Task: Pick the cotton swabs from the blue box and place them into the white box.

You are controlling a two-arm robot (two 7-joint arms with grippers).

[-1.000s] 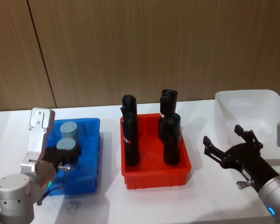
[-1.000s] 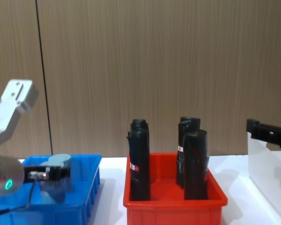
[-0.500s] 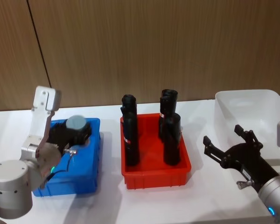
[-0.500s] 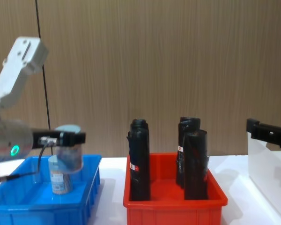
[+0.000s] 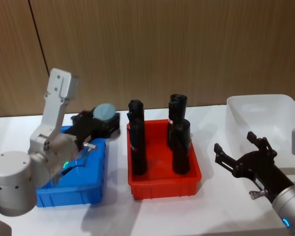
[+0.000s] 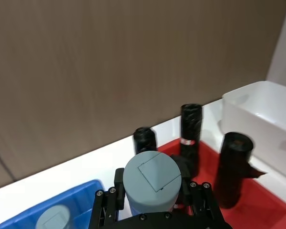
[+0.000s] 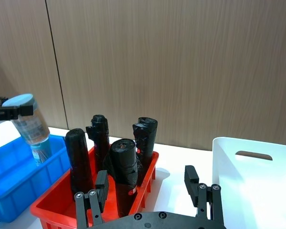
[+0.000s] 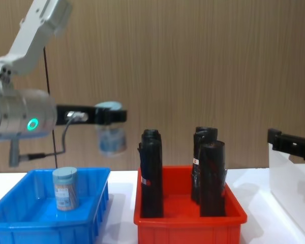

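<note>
Chest view: your left hand (image 8: 111, 114) grips one cotton swabs jar (image 8: 112, 141), held high at the blue box's (image 8: 40, 233) right edge; your right hand (image 5: 234, 142) hangs open beside the white box (image 5: 259, 97).

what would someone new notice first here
The left hand, raised above the blue box's right edge, holds a jar of cotton swabs in mid-air. Four tall black rolls stand upright in the red bin at centre, and a second jar sits in the blue box. The right hand hangs open beside the white box.
</note>
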